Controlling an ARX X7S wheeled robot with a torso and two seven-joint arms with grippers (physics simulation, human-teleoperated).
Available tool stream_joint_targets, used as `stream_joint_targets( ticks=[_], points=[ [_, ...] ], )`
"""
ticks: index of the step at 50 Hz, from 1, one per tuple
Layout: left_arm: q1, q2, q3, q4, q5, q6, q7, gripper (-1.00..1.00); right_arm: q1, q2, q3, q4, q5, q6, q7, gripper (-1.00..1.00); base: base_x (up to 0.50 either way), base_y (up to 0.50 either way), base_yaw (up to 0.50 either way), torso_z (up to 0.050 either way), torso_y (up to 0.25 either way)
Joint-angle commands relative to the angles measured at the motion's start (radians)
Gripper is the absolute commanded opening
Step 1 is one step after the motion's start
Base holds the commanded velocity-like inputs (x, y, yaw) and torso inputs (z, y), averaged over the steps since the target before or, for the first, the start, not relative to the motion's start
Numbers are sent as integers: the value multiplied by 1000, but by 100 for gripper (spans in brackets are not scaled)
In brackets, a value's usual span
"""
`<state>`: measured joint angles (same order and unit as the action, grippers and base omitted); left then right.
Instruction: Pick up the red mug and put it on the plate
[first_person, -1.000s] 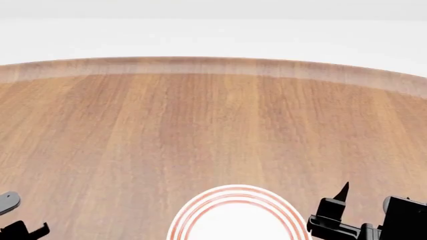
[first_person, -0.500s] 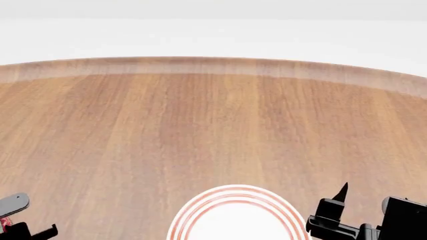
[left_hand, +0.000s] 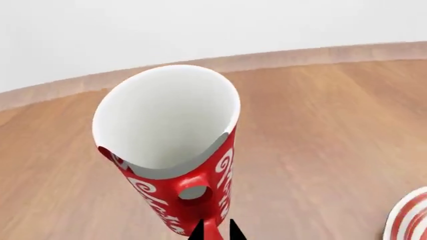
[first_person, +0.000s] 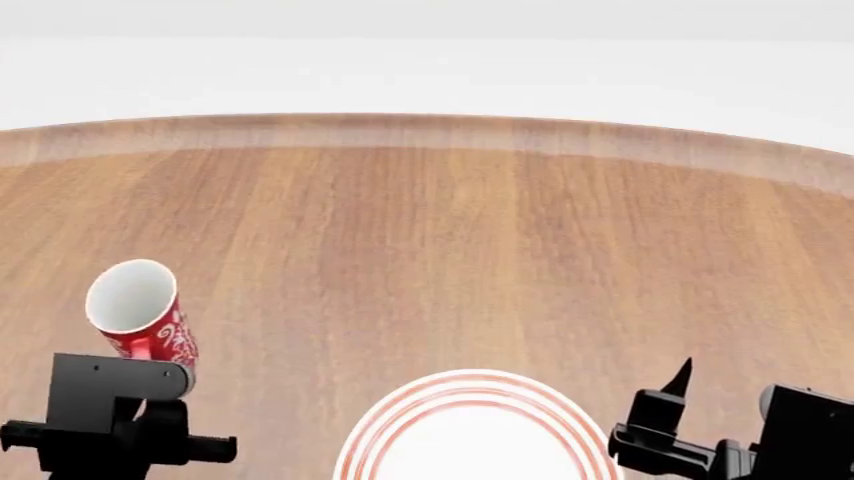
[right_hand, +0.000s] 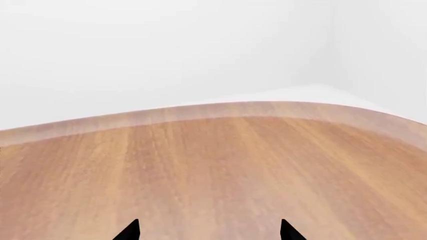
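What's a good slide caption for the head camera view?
Left gripper lifts the tilted red mug over the wooden table, beside the empty red-ringed plate; right gripper idle.

The red mug (first_person: 138, 312) sits in the left gripper (first_person: 127, 400), tilted, above the table (first_person: 441, 240) at the left. The plate (first_person: 470, 432) lies on the table's near edge, between both grippers. The right gripper (first_person: 721, 415) is just right of the plate.

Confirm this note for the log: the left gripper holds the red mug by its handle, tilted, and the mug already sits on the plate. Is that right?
Not quite. The left gripper does hold the red mug by its handle, tilted, but the mug is not on the plate. The head view shows it lifted off to the plate's left, the plate bare.
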<state>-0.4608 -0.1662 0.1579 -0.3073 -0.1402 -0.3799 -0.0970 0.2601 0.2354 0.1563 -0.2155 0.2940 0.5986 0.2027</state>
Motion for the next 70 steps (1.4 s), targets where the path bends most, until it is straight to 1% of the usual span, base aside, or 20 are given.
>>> stream_joint_targets(
  ticks=[1, 4, 6, 10, 16, 19, 32, 40, 46, 51, 54, 58, 61, 66, 68, 70],
  points=[
    [0, 26, 149, 119, 5, -74, 112, -100, 8, 3, -7, -5, 6, 8, 4, 100, 0, 0, 0, 0, 0],
    [9, 38, 181, 152, 10, -101, 114, -100, 9, 4, -9, 2, 7, 2, 3, 100, 0, 0, 0, 0, 0],
    [16, 40, 215, 169, 12, -96, 140, -100, 8, 4, -10, -1, 8, 3, 3, 100, 0, 0, 0, 0, 0],
    [21, 56, 263, 188, 30, -116, 137, -100, 6, 6, -9, -3, 10, 2, 4, 100, 0, 0, 0, 0, 0],
    [-3, 78, 298, 152, 18, -118, 162, -100, 10, 5, -14, 10, 10, -7, 3, 100, 0, 0, 0, 0, 0],
    [-13, 80, 329, 157, 11, -132, 194, -100, 15, 4, -20, 19, 9, -11, 2, 100, 0, 0, 0, 0, 3],
    [-56, 96, 415, 162, 11, -193, 222, -100, 19, 5, -29, 34, 11, -23, 1, 100, 0, 0, 0, 0, 0],
    [-105, 129, 451, 86, 12, -187, 216, -100, 23, 5, -35, 43, 13, -27, 2, 100, 0, 0, 0, 0, 0],
    [-148, 161, 508, -25, -11, -147, 191, -100, 21, 6, -34, 44, 19, -31, 1, 100, 0, 0, 0, 0, 0],
    [-228, 165, 633, -144, -151, -93, 119, -100, 22, 7, -36, 42, 21, -30, 3, 100, 0, 0, 0, 0, 2],
    [-262, 164, 699, -166, -228, -88, 88, -100, 23, 7, -37, 45, 23, -33, 2, 100, 0, 0, 0, 0, 0],
    [-324, 165, 822, -252, -352, -34, 27, -100, 18, 7, -36, 55, 24, -46, -2, 100, 0, 0, 0, 0, 0],
    [-380, 166, 955, -339, -488, 37, -23, -100, 13, 9, -33, 58, 27, -50, -3, 100, 0, 0, 0, 0, 0],
    [-465, 166, 1195, -422, -714, 135, -96, -100, 20, 7, -42, 70, 25, -55, -3, 100, 0, 0, 0, 0, 0],
    [-485, 166, 1270, -444, -788, 169, -99, -100, 21, 6, -44, 77, 24, -61, -5, 100, 0, 0, 0, 0, 0],
    [-496, 166, 1325, -456, -832, 199, -105, -100, 21, 6, -44, 83, 25, -67, -7, 100, 0, 0, 0, 0, 0]
  ],
)
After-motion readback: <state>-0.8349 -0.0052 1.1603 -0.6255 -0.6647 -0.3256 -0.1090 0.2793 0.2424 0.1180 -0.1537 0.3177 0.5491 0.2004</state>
